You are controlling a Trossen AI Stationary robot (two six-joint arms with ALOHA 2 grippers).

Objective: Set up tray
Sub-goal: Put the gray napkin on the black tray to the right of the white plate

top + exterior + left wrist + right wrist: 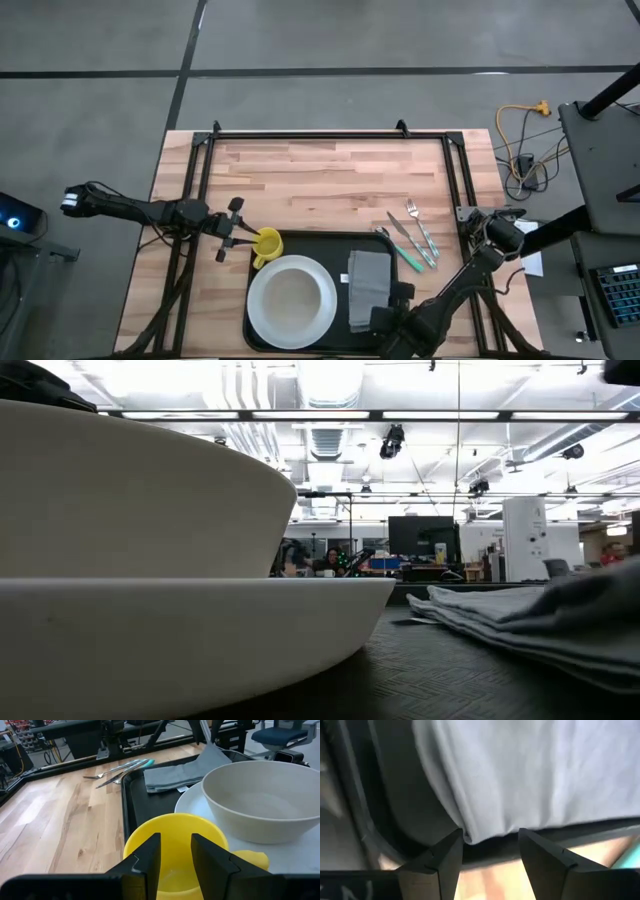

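Note:
The black tray (pixel 330 245) lies at the table's near middle. On it stand a white plate (pixel 292 335) with a white bowl (pixel 265 800), and to their right a folded grey napkin (pixel 368 285). A yellow cup (pixel 268 243) is at the tray's far-left corner, its handle (pixel 250 859) toward the plate. My left gripper (pixel 175 845) reaches in from the table's left, its fingers a narrow gap apart at the cup's rim. My right gripper (pixel 490 840) is open low over the napkin's near edge (pixel 485 835), a finger on each side. My left gripper comes level from the table's left at the yellow cup's rim (pixel 175 817); its own fingers (pixel 150 855) hide the near wall, so I cannot tell whether it touches. My right gripper's fingers (pixel 447 857) stand beside the napkin's edge; whether they touch it, I cannot tell.
A fork, a knife and a spoon with teal handles (pixel 415 235) lie on the bare wood right of the tray. A black frame (pixel 300 135) runs along the table's far edge and sides. Open wood lies between the frame and the tray.

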